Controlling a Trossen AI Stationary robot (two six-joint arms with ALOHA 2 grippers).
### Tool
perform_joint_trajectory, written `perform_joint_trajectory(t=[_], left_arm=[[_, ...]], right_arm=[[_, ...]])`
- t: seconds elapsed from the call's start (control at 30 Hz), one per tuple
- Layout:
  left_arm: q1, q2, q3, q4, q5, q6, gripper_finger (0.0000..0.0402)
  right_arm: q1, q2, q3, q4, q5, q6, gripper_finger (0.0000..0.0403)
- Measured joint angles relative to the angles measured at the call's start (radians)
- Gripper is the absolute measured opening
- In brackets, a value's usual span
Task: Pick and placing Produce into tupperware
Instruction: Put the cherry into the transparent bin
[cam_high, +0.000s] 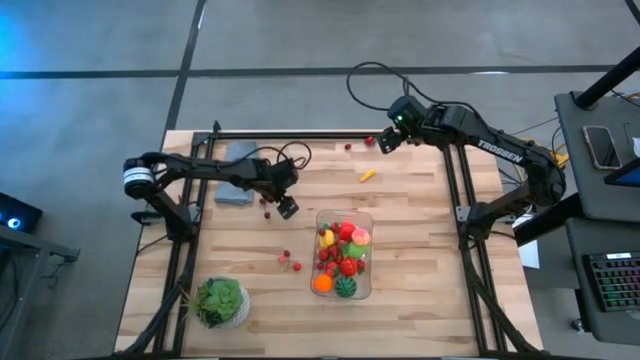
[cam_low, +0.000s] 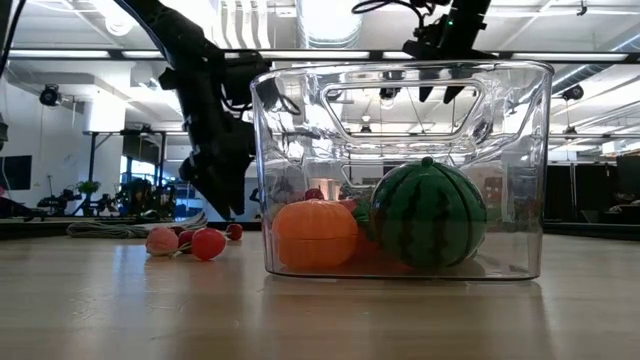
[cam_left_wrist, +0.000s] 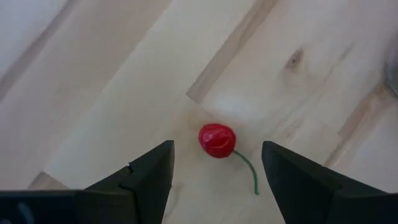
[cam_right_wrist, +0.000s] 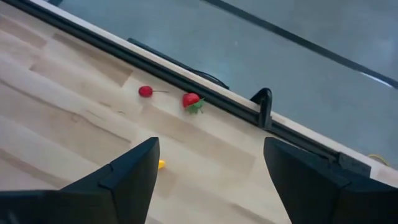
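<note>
The clear tupperware (cam_high: 343, 214) (cam_low: 400, 110) stands near the table's middle, holding a striped green ball (cam_low: 428, 213), an orange piece (cam_low: 315, 235) and other produce. My left gripper (cam_high: 288, 208) (cam_left_wrist: 217, 168) hovers open just left of the tupperware. A red cherry (cam_left_wrist: 217, 140) with a green stem lies on the wood between its fingers, untouched. My right gripper (cam_high: 385, 140) (cam_right_wrist: 211, 174) hangs open, high over the far edge. Below it lie a cherry (cam_right_wrist: 145, 91), a strawberry (cam_right_wrist: 191, 100) and a yellow piece (cam_high: 368, 175).
More loose berries (cam_high: 290, 262) (cam_low: 207, 243) lie on the wood left of the tupperware. A grey-blue cloth (cam_high: 238, 172) sits at the far left. A potted plant (cam_high: 220, 300) stands at the near left. A black rail (cam_right_wrist: 205, 93) runs along the far edge.
</note>
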Motion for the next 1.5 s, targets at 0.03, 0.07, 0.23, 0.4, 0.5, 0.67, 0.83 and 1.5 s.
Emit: perform_joint_trajectory(t=[0.03,0.07,0.23,0.4,0.5,0.67,0.83,1.5], left_arm=[[-0.003,0.002,-0.001,0.002,-0.012,-0.016,0.0228],[-0.005,0.006,-0.001,0.004,-0.017,-0.034,0.0228],[-0.004,0.029,-0.002,0.003,-0.018,-0.175,0.0228],[-0.004,0.045,0.001,0.002,-0.012,-0.351,0.0228],[-0.004,0.045,0.005,0.004,-0.012,-0.410,0.0228],[-0.005,0.046,0.005,0.005,-0.017,-0.425,0.0228],[-0.004,0.046,0.003,0.010,-0.020,-0.425,0.0228],[-0.017,0.101,0.006,0.053,0.010,-0.425,0.0162]], right_arm=[[-0.004,0.000,0.000,0.001,-0.001,-0.008,0.0279],[-0.005,0.000,0.000,0.003,-0.001,-0.015,0.0279],[-0.032,0.000,0.000,0.011,-0.001,-0.042,0.0281],[-0.058,0.000,0.000,0.015,-0.001,-0.036,0.0281],[-0.069,0.000,0.000,0.019,-0.001,-0.033,0.0280],[-0.074,0.000,0.001,0.023,-0.001,-0.023,0.0277],[-0.074,0.000,0.001,0.023,-0.001,0.020,0.0278],[-0.072,-0.001,0.002,0.015,-0.052,0.073,0.0274]])
